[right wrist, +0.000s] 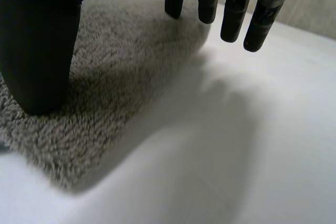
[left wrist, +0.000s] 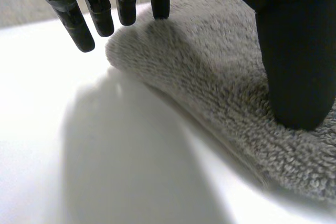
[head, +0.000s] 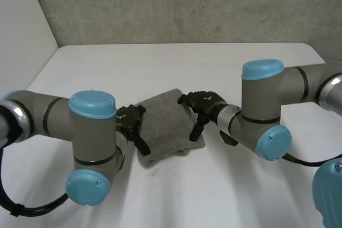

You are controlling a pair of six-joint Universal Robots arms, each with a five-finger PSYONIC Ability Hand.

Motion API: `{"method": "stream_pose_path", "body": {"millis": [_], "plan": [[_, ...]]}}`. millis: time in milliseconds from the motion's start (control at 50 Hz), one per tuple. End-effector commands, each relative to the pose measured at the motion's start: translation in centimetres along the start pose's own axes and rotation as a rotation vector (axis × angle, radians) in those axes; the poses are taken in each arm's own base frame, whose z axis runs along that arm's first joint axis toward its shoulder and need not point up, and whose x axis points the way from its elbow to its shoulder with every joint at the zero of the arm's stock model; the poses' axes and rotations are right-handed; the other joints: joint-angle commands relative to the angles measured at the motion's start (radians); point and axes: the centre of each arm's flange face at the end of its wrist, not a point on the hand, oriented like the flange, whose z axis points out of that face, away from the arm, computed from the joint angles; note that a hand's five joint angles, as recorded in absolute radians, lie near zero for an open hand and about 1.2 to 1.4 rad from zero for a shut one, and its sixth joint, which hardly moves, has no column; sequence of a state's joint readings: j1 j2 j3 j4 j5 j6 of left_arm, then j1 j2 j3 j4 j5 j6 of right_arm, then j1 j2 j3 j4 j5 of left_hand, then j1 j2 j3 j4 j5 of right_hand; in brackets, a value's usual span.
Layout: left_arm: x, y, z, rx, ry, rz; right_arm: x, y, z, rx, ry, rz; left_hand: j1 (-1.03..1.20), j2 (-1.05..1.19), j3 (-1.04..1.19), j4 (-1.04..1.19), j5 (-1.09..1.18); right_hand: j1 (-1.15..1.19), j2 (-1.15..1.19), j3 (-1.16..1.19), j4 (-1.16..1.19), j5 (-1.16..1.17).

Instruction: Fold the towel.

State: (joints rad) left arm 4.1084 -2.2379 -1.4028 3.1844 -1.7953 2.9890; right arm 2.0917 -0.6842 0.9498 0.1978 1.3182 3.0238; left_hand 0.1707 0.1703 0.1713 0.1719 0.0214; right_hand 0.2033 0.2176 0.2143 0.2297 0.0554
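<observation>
Grey towel sits folded mid table, one hand at each side edge.
Left hand and right hand: fingers straight, gripping nothing, thumbs resting on the pile. Looks soft, light and floppy, so I'd pinch corners. No tags or writing I can read.

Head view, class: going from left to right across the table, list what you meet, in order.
Grey left arm with light-blue caps → black left hand → folded grey terry towel → black right hand → grey right arm with light-blue caps.
</observation>
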Motion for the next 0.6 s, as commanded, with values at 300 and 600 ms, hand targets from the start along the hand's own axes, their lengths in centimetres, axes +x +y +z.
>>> {"method": "stream_pose_path", "body": {"millis": [300, 600], "plan": [[-4.5, -16.9, -9.6, 0.492, -0.069, -0.092, 4.9, -15.7, -15.0, 0.528, 0.382, -0.007, 0.011, 0.011, 0.010, 0.009, -0.015, -0.029, -0.043, -0.040, -0.055, -0.055], [-5.8, -19.5, -13.7, 0.511, -0.075, -0.062, 6.0, -15.3, -17.5, 0.426, 0.478, -0.055, 0.025, 0.026, 0.025, 0.024, 0.000, -0.029, -0.043, -0.040, -0.055, -0.055]]}}
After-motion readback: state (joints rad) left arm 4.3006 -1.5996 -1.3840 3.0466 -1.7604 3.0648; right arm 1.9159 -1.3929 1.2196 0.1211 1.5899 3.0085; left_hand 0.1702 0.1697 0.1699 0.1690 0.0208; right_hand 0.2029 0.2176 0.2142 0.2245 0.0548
